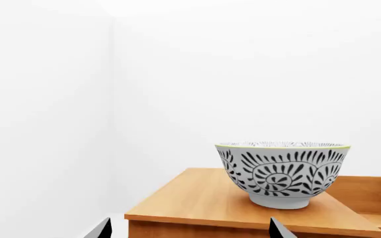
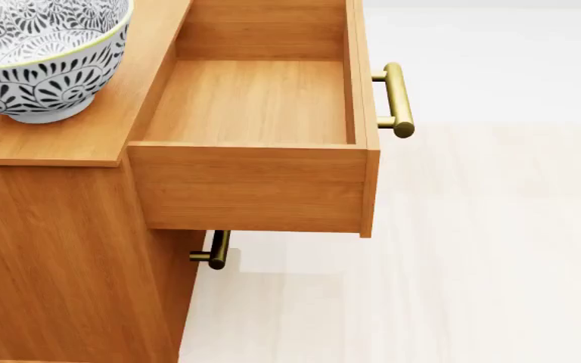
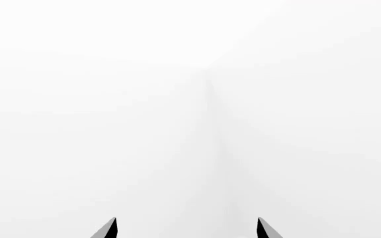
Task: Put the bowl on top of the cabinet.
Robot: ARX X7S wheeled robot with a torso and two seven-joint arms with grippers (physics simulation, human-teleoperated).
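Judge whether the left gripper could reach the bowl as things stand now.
Probably yes: the left gripper is open and faces the bowl, which stands upright on the cabinet top with nothing between them.

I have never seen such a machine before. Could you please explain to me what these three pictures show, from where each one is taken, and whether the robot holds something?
These are simulator pictures from a wheeled robot with two arms, each ending in a gripper. One camera sits on its head and looks down; the other two sit on the arms near the grippers.

The head view shows a wooden cabinet with its top drawer pulled open and empty. A patterned bowl stands upright on the cabinet's top.

The left wrist view sees the same bowl from the side. The two dark points at the edge are the tips of the left gripper, spread apart and holding nothing.

The right wrist view shows only white walls and the right gripper, also open and holding nothing.
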